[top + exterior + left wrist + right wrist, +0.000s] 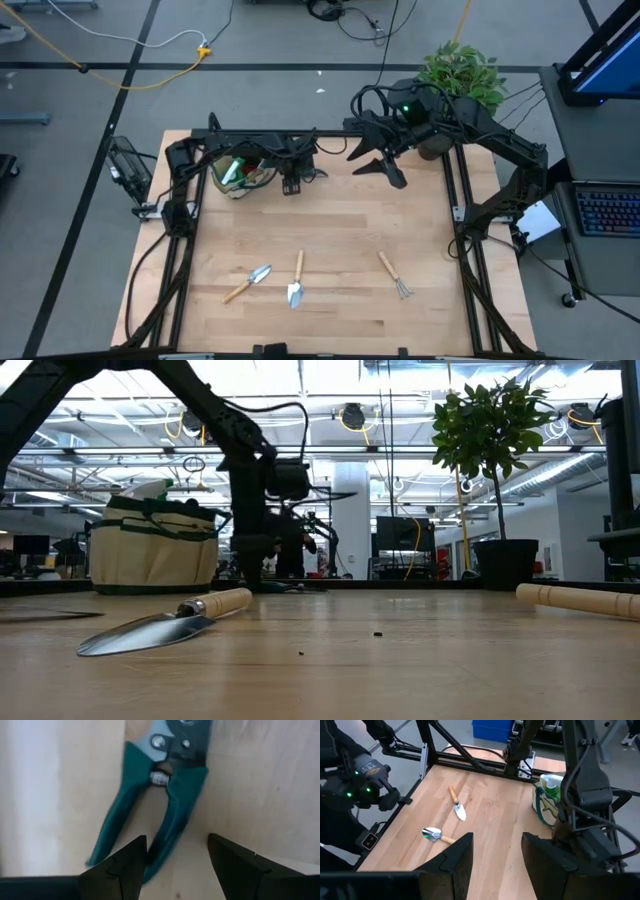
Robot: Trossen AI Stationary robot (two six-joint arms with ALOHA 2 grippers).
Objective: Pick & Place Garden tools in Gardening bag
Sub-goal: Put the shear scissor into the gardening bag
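The left gripper [176,862] is hanging low over the table [330,215] near its far edge, just right of the bag [238,176]. Its fingers [122,865] are standing apart, and the left wrist view is showing the shears [157,785] lying flat on the wood right beneath them, teal handles spread toward the gripper, one handle reaching into the gap between the fingers. Whether a finger is touching that handle cannot be told.

The bag is sitting at the far left corner of the table, upright, with a green spray bottle [551,787] and other tools poking out of its rim.

Three tools are lying near the front edge, well apart from the bag: a trowel [250,281] at front left, a second trowel [296,280] just right of it near the middle, and a fork rake [393,273] toward the front right. All three are lying flat, wooden handles angled different ways.

The right gripper [378,158] is hovering above the far edge right of centre, close to the plant [462,72] at the far right corner. Its fingers [459,855] are spread apart, holding nothing.
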